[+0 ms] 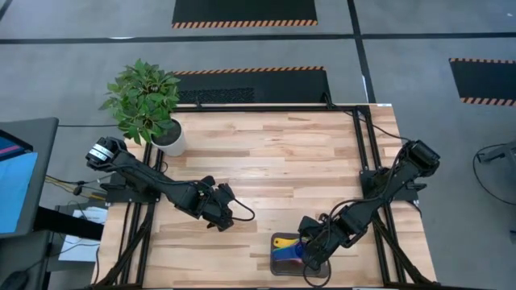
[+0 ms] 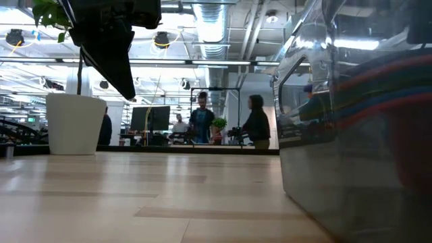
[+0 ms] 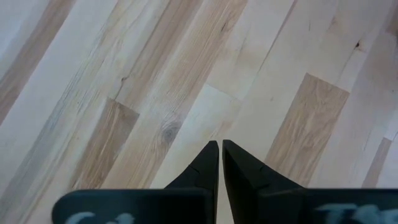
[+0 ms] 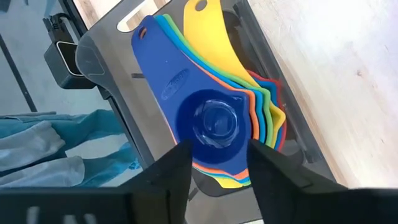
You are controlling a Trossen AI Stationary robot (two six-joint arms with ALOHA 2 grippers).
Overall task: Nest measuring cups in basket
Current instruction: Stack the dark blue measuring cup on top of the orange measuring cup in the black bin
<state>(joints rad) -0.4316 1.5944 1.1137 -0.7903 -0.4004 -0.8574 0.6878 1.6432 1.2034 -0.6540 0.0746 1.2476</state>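
At the far left corner of the pale wooden surface (image 1: 266, 153), a leafy plant (image 1: 142, 98) is sitting in a white pot (image 1: 168, 137). Just right of it, the left arm is reaching across the bare boards, and the left tool (image 1: 222, 211) is hanging over empty wood near the middle, its two dark fingers (image 3: 208, 163) pressed together with only a thin slit showing between them in the left wrist view. Further right, at the near edge of the surface, the basket (image 1: 278, 267) is holding the measuring cups (image 1: 287, 249), which are lying nested one inside another. In the right wrist view the measuring cups (image 4: 214, 124) are showing as a fanned stack, with a dark blue one on top, its flat handle (image 4: 163, 68) bearing a small oval of embossed writing that is too fine to read, and rims of light blue, green, orange, red and yellow peeking out beneath it; a yellow handle (image 4: 205, 31) is lying beside the blue one. The right tool (image 4: 217, 163) is hovering directly above the stack, its fingers (image 4: 174, 168) spread to either side of the top cup's bowl without visibly touching it. In the low view, the basket wall (image 2: 351, 148) is filling the right side, and people (image 2: 229, 121) are standing far off in the room behind.
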